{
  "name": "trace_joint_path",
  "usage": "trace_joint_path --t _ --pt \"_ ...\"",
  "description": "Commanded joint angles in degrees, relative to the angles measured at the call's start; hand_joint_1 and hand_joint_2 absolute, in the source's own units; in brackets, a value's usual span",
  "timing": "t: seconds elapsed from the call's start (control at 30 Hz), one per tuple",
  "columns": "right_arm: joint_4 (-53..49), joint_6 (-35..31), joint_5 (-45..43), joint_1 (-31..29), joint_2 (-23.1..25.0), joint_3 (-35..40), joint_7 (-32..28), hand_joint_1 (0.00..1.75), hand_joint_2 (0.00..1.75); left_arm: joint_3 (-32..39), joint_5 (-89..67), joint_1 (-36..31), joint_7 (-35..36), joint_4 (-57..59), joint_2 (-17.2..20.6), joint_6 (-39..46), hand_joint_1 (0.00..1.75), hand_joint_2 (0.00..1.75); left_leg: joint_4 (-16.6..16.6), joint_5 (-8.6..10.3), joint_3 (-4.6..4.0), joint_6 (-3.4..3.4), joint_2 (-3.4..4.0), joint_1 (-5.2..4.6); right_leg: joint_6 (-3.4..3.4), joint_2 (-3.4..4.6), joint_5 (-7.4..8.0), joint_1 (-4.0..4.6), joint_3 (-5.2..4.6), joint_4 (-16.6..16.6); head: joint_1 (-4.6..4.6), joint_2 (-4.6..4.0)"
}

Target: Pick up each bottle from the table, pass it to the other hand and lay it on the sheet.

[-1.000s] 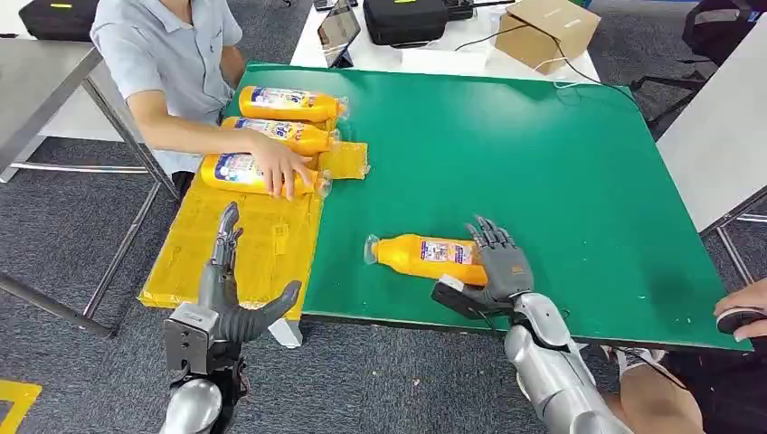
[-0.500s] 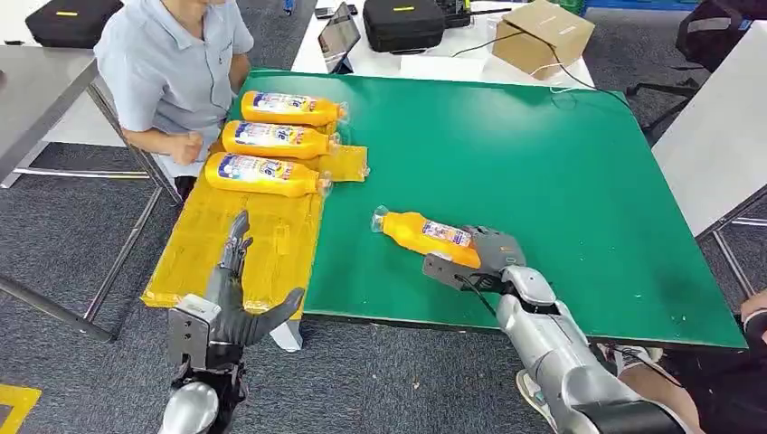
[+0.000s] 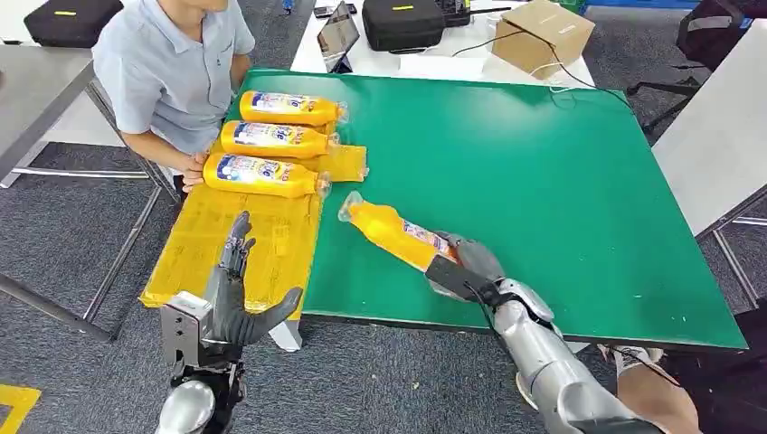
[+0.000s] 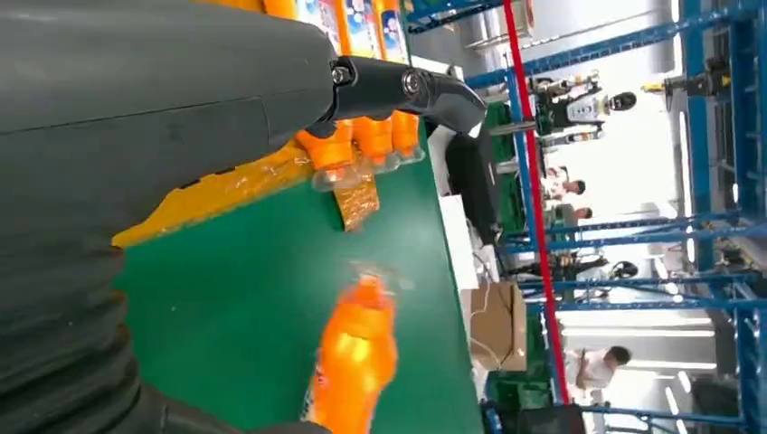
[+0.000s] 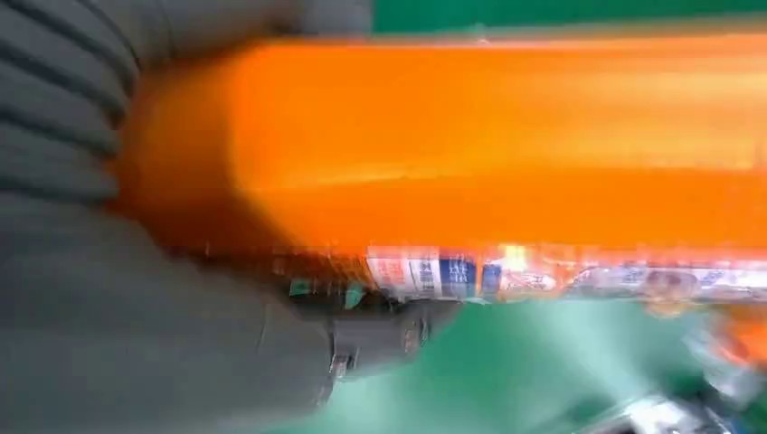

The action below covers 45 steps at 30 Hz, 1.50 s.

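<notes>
My right hand (image 3: pixel 461 264) grips the base of an orange bottle (image 3: pixel 391 232), holding it above the green table (image 3: pixel 543 172) with its clear cap pointing toward the yellow sheet (image 3: pixel 235 240). The same bottle (image 5: pixel 506 145) is blurred in the right wrist view, and it (image 4: pixel 355 362) also shows in the left wrist view. My left hand (image 3: pixel 231 294) hovers open, fingers spread, below the near edge of the sheet. Three orange bottles (image 3: pixel 264 174) lie side by side at the sheet's far end, caps toward the table's middle.
A person in a light blue shirt (image 3: pixel 172 68) sits at the table's far left corner, a hand (image 3: pixel 193 167) beside the nearest laid bottle. A white table behind holds a cardboard box (image 3: pixel 541 32), a black case (image 3: pixel 404 20) and a tablet (image 3: pixel 338 34).
My right hand closed on the bottle, lifted it and swung it left toward the sheet. The person's hand has come off the laid bottles. My left hand barely moved.
</notes>
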Motion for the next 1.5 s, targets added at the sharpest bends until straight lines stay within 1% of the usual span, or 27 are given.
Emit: trace_joint_path --t 0.03,0.1,0.13,0.17,0.2,0.27,0.3,0.4,0.5,0.63,0.67,0.7,0.8,0.87,1.07,1.1,1.13,1.17,1.2,1.27,1.3,1.33,1.37,1.4,1.43,1.47,1.5 --pt "-25.58 -0.57 -11.57 9.79 4.45 0.12 -0.42 1.75 1.75 -1.24 2.53 0.35 -0.4 4.79 -0.9 0.81 0.0 1.75 -0.04 0.01 -0.12 -0.02 0.04 -0.04 -0.04 -0.01 -0.01 -0.04 -0.15 0.02 -0.02 0.0" --pt "-25.56 -0.56 -11.56 9.88 4.28 0.12 -0.45 1.75 1.75 -1.24 2.56 0.44 -0.45 4.8 -0.88 0.8 0.0 1.75 -0.05 -0.06 -0.08 -0.04 0.03 0.01 -0.07 -0.06 -0.07 0.01 -0.07 -0.02 -0.02 0.0" --pt "-26.16 -1.09 -12.57 10.07 4.49 -0.11 -1.74 1.75 1.75 -1.49 2.62 0.51 -0.35 4.85 -0.61 0.31 0.0 1.75 -0.04 -0.04 -0.12 -0.02 -0.01 -0.02 -0.05 -0.08 -0.07 -0.02 -0.11 0.0 0.0 0.0" --pt "-27.3 -2.11 -13.43 10.33 4.69 0.57 -2.78 1.75 1.75 -1.38 4.47 0.99 0.0 4.79 -0.86 -1.37 0.0 1.75 -0.08 -0.08 0.0 -0.04 -0.01 0.0 -0.08 -0.13 -0.11 0.0 0.02 -0.05 -0.02 0.0" --pt "-28.92 -2.48 -14.0 10.64 4.73 1.75 -2.7 1.75 1.75 -1.59 6.46 1.36 0.54 5.01 -0.63 -3.5 0.0 1.75 -0.05 -0.03 -0.15 -0.02 -0.02 -0.02 -0.04 -0.09 -0.07 -0.06 -0.14 -0.02 0.0 0.0" --pt "-31.96 -2.56 -14.5 11.24 5.26 3.85 -2.14 1.75 1.75 -2.81 6.34 2.17 -0.68 5.22 0.34 -5.61 0.0 1.75 -0.06 -0.1 -0.1 -0.04 0.06 0.01 -0.09 -0.05 -0.11 -0.02 -0.09 -0.04 0.0 0.0" --pt "-32.58 -2.89 -14.05 11.1 5.47 5.18 -1.99 1.75 1.75 -3.74 6.44 2.13 -1.38 5.44 0.85 -7.6 0.0 1.75 -0.03 -0.04 -0.29 -0.03 0.03 -0.03 -0.05 -0.04 -0.07 -0.08 -0.27 0.01 0.0 0.0" --pt "-29.1 -1.26 -14.99 9.09 7.25 8.87 -1.26 1.75 1.75 -5.34 7.56 1.38 -2.7 5.95 0.79 -11.57 0.0 1.75 -0.04 -0.06 -0.32 -0.05 0.15 0.0 -0.08 0.07 -0.04 -0.05 -0.34 -0.01 0.0 0.0" --pt "-28.02 -1.65 -15.25 8.85 7.75 9.39 -1.63 1.75 1.75 -5.37 7.64 0.97 -2.63 6.04 0.37 -11.54 0.0 1.75 -0.04 -0.03 -0.33 -0.06 0.07 0.0 -0.09 -0.01 -0.04 -0.04 -0.34 -0.01 0.0 0.0" --pt "-27.49 -2.08 -15.9 8.58 7.0 9.79 -2.18 1.75 1.75 -5.16 7.63 0.98 -2.63 5.92 0.45 -11.58 0.0 1.75 -0.05 -0.01 -0.35 -0.04 -0.01 0.0 -0.05 -0.08 -0.04 -0.02 -0.33 -0.04 0.0 0.0" --pt "-26.86 -0.15 -16.05 8.22 6.71 11.43 -2.26 1.75 1.75 -5.47 7.28 0.66 -3.27 5.79 0.49 -12.14 0.0 1.75 -0.06 -0.04 -0.26 -0.06 0.02 0.01 -0.08 -0.08 -0.06 -0.01 -0.25 -0.05 0.0 0.0" --pt "-25.06 2.93 -15.85 7.56 6.48 13.49 -0.9 1.75 1.75 -5.54 7.28 0.24 -3.35 5.83 0.33 -12.22 0.0 1.75 -0.04 -0.02 -0.35 -0.03 0.01 -0.01 -0.04 -0.06 -0.04 -0.03 -0.33 -0.03 0.0 0.0" --pt "-20.9 4.43 -15.48 7.98 8.35 17.17 -2.35 1.75 1.75 -5.15 8.15 -0.71 -2.63 6.01 -0.67 -12.1 0.0 1.75 -0.06 -0.02 -0.33 -0.03 0.07 0.0 -0.05 0.0 -0.02 -0.04 -0.32 -0.03 0.0 0.0" --pt "-20.54 4.24 -15.15 9.22 9.27 18.99 -3.26 1.75 1.75 -4.51 9.18 -1.18 -2.04 6.34 -1.57 -11.24 0.0 1.75 -0.09 -0.05 -0.23 -0.05 0.11 0.03 -0.08 0.02 -0.04 -0.01 -0.23 -0.07 0.0 0.0" --pt "-20.65 3.89 -14.92 9.58 9.47 19.39 -3.35 1.75 1.75 -4.51 9.24 -1.31 -1.98 6.33 -1.61 -11.18 0.0 1.75 -0.08 -0.02 -0.32 -0.05 0.04 0.03 -0.06 -0.03 -0.03 -0.02 -0.29 -0.06 0.0 0.0" --pt "-24.41 1.87 -14.63 11.03 8.55 20.88 -3.17 1.75 1.75 -4.68 10.49 -1.47 -2.26 5.18 -1.76 -10.33 0.0 1.75 -0.08 -0.01 -0.32 -0.05 -0.03 0.03 -0.06 -0.1 -0.04 -0.02 -0.28 -0.07 0.0 0.0" --pt "-25.12 1.71 -14.44 11.24 8.39 21.22 -2.98 1.75 1.75 -4.78 10.86 -1.56 -2.39 4.87 -1.81 -10.28 0.0 1.75 -0.08 -0.06 -0.21 -0.05 -0.05 0.04 -0.09 -0.16 -0.09 0.0 -0.17 -0.09 0.0 0.0" --pt "-25.63 1.8 -14.18 11.3 8.14 21.87 -2.91 1.75 1.75 -4.8 12.07 -1.72 -3.02 4.61 -1.91 -10.77 0.0 1.75 -0.04 -0.02 -0.39 -0.03 -0.05 0.03 -0.05 -0.12 -0.05 -0.02 -0.35 -0.04 0.0 0.0" --pt "-25.93 2.11 -14.09 11.36 8.1 22.48 -2.85 1.75 1.75 -5.13 12.06 -1.98 -2.97 4.54 -1.88 -10.83 0.0 1.75 -0.04 -0.04 -0.31 -0.04 -0.06 0.03 -0.07 -0.16 -0.08 -0.01 -0.26 -0.05 0.0 0.0" --pt "-25.77 2.57 -14.06 11.04 7.88 23.54 -2.74 1.75 1.75 -5.57 12.51 -2.5 -2.88 4.87 -1.84 -10.99 0.0 1.75 -0.02 0.0 -0.44 -0.03 -0.08 0.01 -0.05 -0.14 -0.05 -0.05 -0.41 -0.01 0.0 0.0" --pt "-25.03 2.95 -14.06 10.62 8.0 23.9 -2.5 1.75 1.75 -5.73 12.58 -2.79 -2.86 5.25 -1.84 -11.01 0.0 1.75 -0.04 -0.03 -0.32 -0.04 -0.07 0.03 -0.08 -0.17 -0.08 -0.02 -0.28 -0.04 0.0 0.0" --pt "-24.31 3.42 -14.04 10.17 8.03 24.26 -2.33 1.75 1.75 -5.8 12.73 -2.98 -2.87 5.48 -1.83 -11.08 0.0 1.75 -0.03 -0.01 -0.41 -0.04 -0.05 0.02 -0.05 -0.13 -0.05 -0.03 -0.38 -0.02 0.0 0.0" --pt "-23.14 3.61 -13.83 9.42 8.06 24.78 -2.32 1.75 1.75 -6.09 13.63 -3.34 -2.58 5.91 -1.62 -11.92 0.0 1.75 -0.05 -0.03 -0.28 -0.06 -0.07 0.03 -0.09 -0.18 -0.08 -0.02 -0.24 -0.04 0.0 0.0" --pt "-22.22 3.72 -13.41 8.76 8.12 25.28 -2.31 1.75 1.75 -6.28 13.74 -3.63 -2.23 6.38 -1.37 -12.21 0.0 1.75 -0.04 0.0 -0.38 -0.04 -0.06 0.03 -0.07 -0.14 -0.04 -0.02 -0.35 -0.04 0.0 0.0" --pt "-21.31 3.6 -13.0 8.12 8.25 25.74 -2.64 1.75 1.75 -6.47 13.69 -3.88 -1.88 6.94 -1.13 -12.3 0.0 1.75 -0.04 -0.03 -0.28 -0.06 -0.07 0.04 -0.09 -0.18 -0.07 0.0 -0.22 -0.05 0.0 0.0" --pt "-20.94 3.59 -12.81 7.83 8.37 26.05 -2.85 1.75 1.75 -6.39 13.69 -4.03 -1.87 7.38 -1.13 -12.32 0.0 1.75 -0.06 0.01 -0.36 -0.04 -0.01 0.01 -0.06 -0.09 -0.02 -0.04 -0.35 -0.04 0.0 0.0" --pt "-20.67 3.79 -12.64 7.51 8.44 26.6 -3.07 1.75 1.75 -6.25 13.7 -4.26 -1.9 7.84 -1.12 -12.37 0.0 1.75 -0.07 -0.01 -0.29 -0.05 0.0 0.02 -0.08 -0.1 -0.04 -0.02 -0.27 -0.06 0.0 0.0"
